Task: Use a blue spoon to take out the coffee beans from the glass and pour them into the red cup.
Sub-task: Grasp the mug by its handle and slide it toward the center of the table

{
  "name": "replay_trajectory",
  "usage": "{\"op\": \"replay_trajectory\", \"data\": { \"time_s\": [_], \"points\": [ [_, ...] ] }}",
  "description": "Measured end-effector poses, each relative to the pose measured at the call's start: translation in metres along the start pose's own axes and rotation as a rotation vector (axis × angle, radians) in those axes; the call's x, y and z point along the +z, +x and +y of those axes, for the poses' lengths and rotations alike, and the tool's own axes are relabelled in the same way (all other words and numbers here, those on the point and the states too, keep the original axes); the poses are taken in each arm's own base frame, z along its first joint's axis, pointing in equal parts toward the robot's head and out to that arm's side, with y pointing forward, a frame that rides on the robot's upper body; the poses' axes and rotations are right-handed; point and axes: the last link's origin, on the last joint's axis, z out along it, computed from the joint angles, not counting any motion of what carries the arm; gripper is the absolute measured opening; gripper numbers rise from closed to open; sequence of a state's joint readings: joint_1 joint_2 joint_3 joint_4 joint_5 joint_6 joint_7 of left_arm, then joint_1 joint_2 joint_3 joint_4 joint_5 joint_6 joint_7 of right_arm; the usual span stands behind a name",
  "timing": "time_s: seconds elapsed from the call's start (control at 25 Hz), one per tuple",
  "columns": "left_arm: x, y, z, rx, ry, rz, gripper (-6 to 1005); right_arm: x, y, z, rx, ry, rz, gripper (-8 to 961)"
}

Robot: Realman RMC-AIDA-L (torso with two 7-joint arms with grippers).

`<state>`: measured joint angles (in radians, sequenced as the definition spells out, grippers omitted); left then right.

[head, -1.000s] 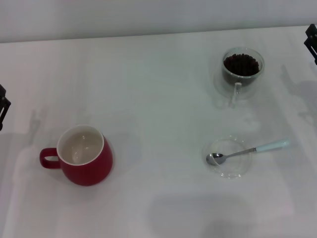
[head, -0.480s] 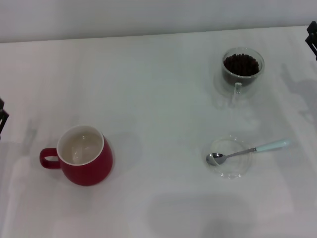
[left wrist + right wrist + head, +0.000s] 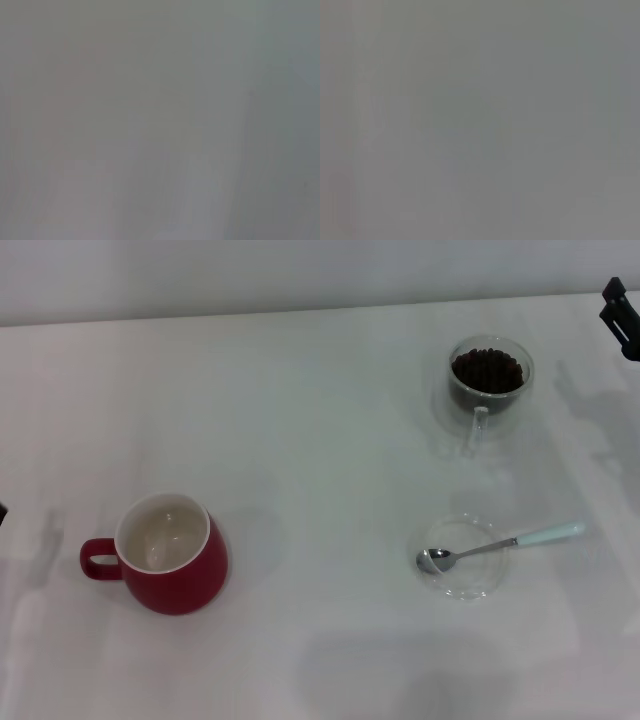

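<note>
White desk (image 3: 300, 420) surface carries all items. Landmark: the glass (image 3: 489, 375), standing upright and holding the coffee beans (image 3: 487, 369) as a dark heap, its clear handle pointing toward the robot.

- The blue spoon (image 3: 497, 545) lies nearer the robot than the glass. Its metal bowl rests in a flat clear saucer (image 3: 461, 558); its pale handle end extends past the saucer rim, to the robot's right.
- The red cup (image 3: 170, 554) stands upright well apart from the glass, far to the robot's left and nearer the robot. Its interior shows cream-white; its loop handle points left.
- The right hand (image 3: 621, 318) sits at the frame edge, right of the glass, touching nothing. Finger spacing: cannot tell.
- Both wrist views show only a uniform grey field.
</note>
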<state>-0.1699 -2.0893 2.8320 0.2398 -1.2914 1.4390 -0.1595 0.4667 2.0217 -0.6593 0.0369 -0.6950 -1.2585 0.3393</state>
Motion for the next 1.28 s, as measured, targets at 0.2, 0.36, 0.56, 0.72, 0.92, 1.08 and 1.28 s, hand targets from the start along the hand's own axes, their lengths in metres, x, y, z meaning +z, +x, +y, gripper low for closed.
{"op": "replay_trajectory", "data": {
  "time_s": [0.2,0.36,0.56,0.72,0.92,1.08,1.28],
  "points": [
    [-0.022,0.002,-0.005,0.000,0.026,0.022,888,0.003,-0.001,0.002,0.000,-0.006,-0.004,876],
    [-0.041,-0.001,-0.009,0.014,0.040,0.006,888,0.005,-0.002,0.003,-0.001,-0.009,-0.007,876],
    [-0.053,-0.006,-0.004,0.081,-0.026,-0.034,888,0.011,-0.006,0.004,-0.007,-0.017,-0.020,875],
    [-0.061,-0.011,0.006,0.161,-0.087,-0.061,888,0.016,-0.008,0.007,-0.006,-0.025,-0.024,875],
    [-0.062,-0.012,0.015,0.185,-0.159,-0.066,887,0.023,-0.010,0.010,-0.008,-0.034,-0.020,875],
    [-0.063,-0.013,0.015,0.189,-0.169,-0.070,887,0.025,-0.011,0.012,-0.008,-0.038,-0.022,875],
    [-0.060,-0.015,0.015,0.194,-0.176,-0.089,887,0.027,-0.013,0.012,-0.013,-0.040,-0.030,875]
  ]
}}
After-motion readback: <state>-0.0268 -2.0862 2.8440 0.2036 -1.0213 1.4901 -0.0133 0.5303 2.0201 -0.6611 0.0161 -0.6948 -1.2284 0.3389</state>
